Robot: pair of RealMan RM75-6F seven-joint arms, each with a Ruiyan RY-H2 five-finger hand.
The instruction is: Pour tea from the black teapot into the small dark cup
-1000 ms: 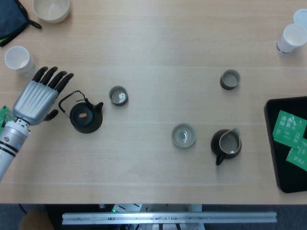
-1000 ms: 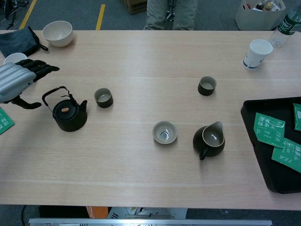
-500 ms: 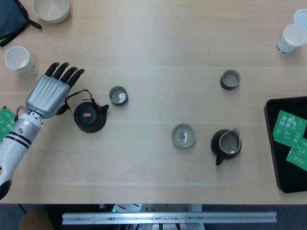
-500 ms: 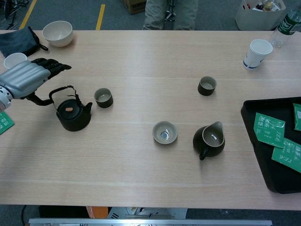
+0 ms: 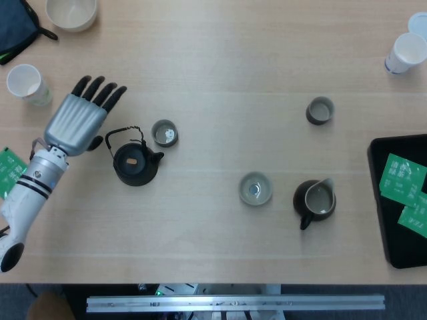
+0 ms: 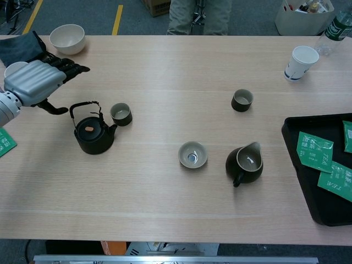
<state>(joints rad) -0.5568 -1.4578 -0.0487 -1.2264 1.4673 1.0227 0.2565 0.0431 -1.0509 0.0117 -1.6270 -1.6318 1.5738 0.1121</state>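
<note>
The dark bag [image 5: 15, 30] at ten o'clock is cut by the head view's left and top edges. The white bowl [image 5: 71, 13] beside it loses its top to the upper edge. At two o'clock, one paper cup [image 5: 419, 23] is clipped by the right edge. The tray [image 5: 380, 200] at three o'clock runs off the right edge in both views. A green packet [image 5: 8, 170] at nine o'clock is cut by the left edge. The fine print on the packets [image 6: 314, 151] is too small to read. The left hand [image 5: 77, 120] hides its own palm. Whether the cup [image 5: 164, 133] holds tea is unclear.
</note>
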